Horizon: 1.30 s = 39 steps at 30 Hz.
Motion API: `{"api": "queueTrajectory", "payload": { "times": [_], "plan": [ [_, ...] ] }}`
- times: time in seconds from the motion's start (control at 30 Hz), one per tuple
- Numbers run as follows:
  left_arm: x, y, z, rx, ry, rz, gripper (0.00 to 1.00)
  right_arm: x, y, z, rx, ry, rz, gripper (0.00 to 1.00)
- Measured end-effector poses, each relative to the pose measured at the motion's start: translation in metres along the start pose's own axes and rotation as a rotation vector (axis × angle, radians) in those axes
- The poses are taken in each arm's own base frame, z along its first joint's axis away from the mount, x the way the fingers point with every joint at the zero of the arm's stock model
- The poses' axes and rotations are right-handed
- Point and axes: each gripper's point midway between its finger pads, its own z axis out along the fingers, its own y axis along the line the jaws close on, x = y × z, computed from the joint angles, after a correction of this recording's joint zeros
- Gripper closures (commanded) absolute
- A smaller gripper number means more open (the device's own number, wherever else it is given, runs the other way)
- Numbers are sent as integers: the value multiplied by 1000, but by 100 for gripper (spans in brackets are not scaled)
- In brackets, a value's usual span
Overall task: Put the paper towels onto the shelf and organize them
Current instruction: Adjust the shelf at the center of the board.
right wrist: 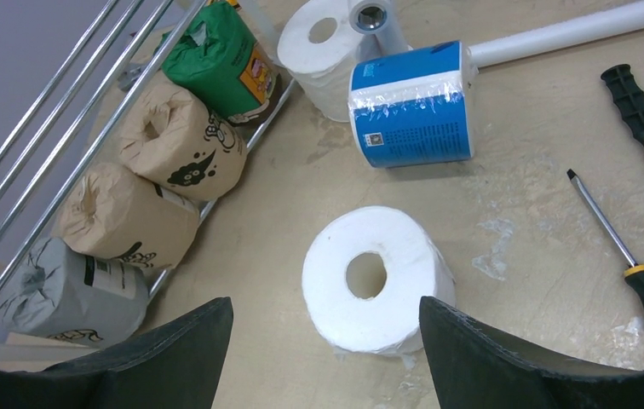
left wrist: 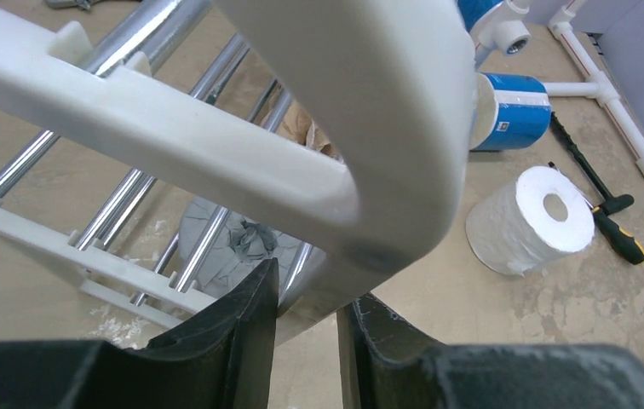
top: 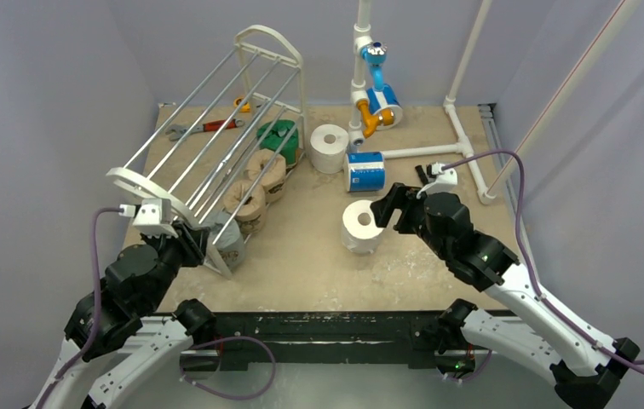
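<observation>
Left arm [top: 135, 273] is raised, jaws seemingly clamped on the shelf [left wrist: 174, 128].

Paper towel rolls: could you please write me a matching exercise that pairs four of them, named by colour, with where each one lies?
Rolls:
1. green roll
2. grey roll
3. blue roll
4. tan rolls

Places:
A. on the table, beside the white pipe
B. in the shelf row, at the end nearest the left gripper
C. in the shelf row, at the far end
D. in the shelf row, in the middle

Pairs: 1-C, 2-B, 3-A, 4-D
</observation>
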Motion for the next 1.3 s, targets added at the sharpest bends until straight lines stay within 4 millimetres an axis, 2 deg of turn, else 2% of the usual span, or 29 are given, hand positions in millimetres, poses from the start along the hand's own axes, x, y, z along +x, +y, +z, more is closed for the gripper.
{"api": "queueTrajectory", "payload": {
  "times": [0.33,0.57,0.7,0.87,0.9,0.93,1.0,1.1,1.17,1.3],
  "plan": [
    [4,-23,8,91,31,-16,73,0,0,-1,-2,-2,-2,19],
    [7,-46,18,170,52,-59,64,1,0,0,-3,1,-3,19],
    [10,-61,21,218,77,-92,54,5,1,2,-9,14,-5,19],
    [15,-79,21,277,116,-88,35,10,1,6,-7,31,-11,19],
    [16,-81,20,284,126,-81,22,11,1,7,-6,35,-13,19],
    [17,-80,18,286,134,-75,10,12,1,8,-7,39,-16,18],
    [15,-76,11,286,131,-66,3,14,3,9,-15,52,-22,18],
    [3,-60,-9,271,95,-72,0,16,4,9,-28,63,-40,18],
    [-15,-47,-28,268,42,-83,0,17,9,9,-55,69,-57,18],
    [-45,-23,-60,261,-66,-117,3,16,31,6,-178,77,-87,18]
  ]
}}
